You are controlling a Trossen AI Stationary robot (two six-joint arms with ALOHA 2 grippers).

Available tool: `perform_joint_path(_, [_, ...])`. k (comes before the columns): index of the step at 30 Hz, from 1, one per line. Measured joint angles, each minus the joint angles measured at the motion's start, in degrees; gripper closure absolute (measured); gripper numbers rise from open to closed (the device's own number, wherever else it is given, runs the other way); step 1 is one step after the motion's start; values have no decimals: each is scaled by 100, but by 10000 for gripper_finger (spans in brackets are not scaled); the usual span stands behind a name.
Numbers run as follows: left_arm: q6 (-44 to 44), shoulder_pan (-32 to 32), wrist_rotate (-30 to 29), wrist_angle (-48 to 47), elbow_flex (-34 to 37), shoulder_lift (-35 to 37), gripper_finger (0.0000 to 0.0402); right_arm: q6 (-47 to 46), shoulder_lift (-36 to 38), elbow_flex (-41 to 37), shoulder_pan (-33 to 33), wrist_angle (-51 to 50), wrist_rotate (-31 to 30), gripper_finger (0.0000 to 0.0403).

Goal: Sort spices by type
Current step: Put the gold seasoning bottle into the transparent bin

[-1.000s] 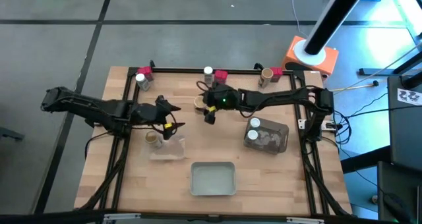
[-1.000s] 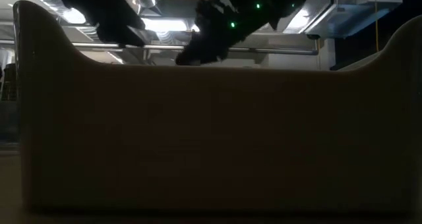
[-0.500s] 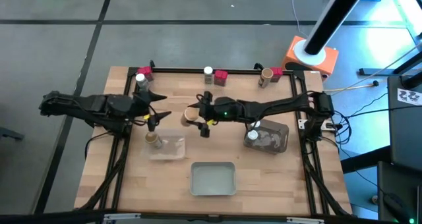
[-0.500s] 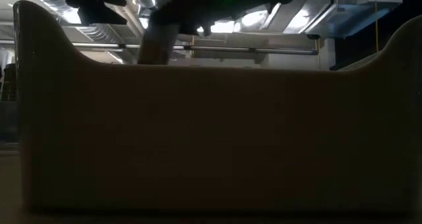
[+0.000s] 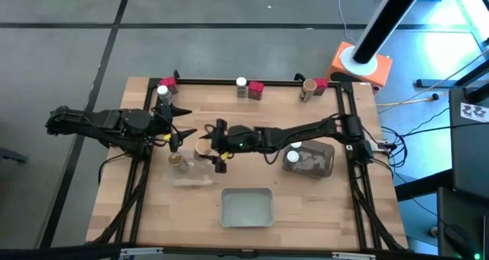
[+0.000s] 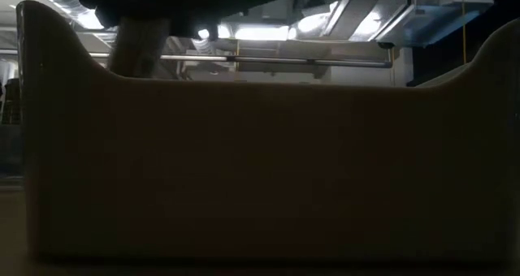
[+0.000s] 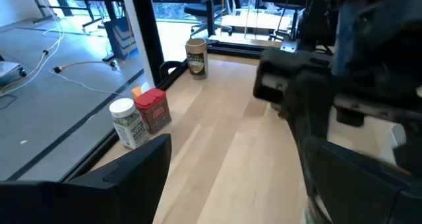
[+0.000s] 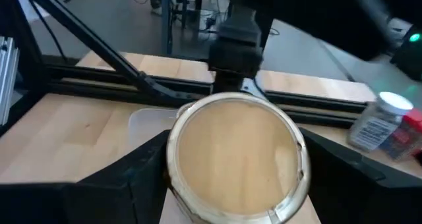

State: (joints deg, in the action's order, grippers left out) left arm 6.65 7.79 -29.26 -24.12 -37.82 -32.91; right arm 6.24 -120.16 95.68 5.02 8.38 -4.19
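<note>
My right gripper (image 5: pixel 208 147) reaches across the table's middle, shut on a tan cork-topped spice cylinder (image 8: pixel 234 155). The cylinder hangs beside a clear tray (image 5: pixel 192 173), where another cork cylinder (image 5: pixel 177 161) stands on its base. My left gripper (image 5: pixel 186 122) waits open just left of it, nothing between its fingers. Along the far edge stand a white-lidded jar (image 5: pixel 163 92) with a red packet (image 5: pixel 168 82), a second jar (image 5: pixel 241 86) with a red packet (image 5: pixel 256 89), and a cork cylinder (image 5: pixel 308 89) with a red packet (image 5: pixel 320 83). My right gripper pinches the cork cylinder's round wall (image 8: pixel 173 159) between its two fingers, one on each side, just below the top. The fingers come nearly level from the table's right side. The cylinder stands upright in the hold, lifted clear of the table.
A grey tray (image 5: pixel 323 166) at the right holds clear jars (image 5: pixel 293 159). A pale tray (image 5: pixel 246 207) lies near the front edge; its wall (image 6: pixel 260 170) blocks most of the low view. Black frame rails (image 5: pixel 145 122) run along the table's sides.
My right gripper has carried the cork cylinder from the table's far middle toward the left and near side, upright and clear of the table, up to the clear tray. My left gripper drew back from over the clear tray toward the left edge, rose a little, then kept still.
</note>
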Motion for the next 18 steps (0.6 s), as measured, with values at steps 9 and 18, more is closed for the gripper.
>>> perform_joint_path(9, [-6, 0, 0, -164, 2, -2, 75, -273, -571, 410, -16, -446, 185, 120])
perform_joint_path(18, [-86, 0, 1, -235, 2, -2, 75, -340, -656, 405, -16, -770, 185, 120])
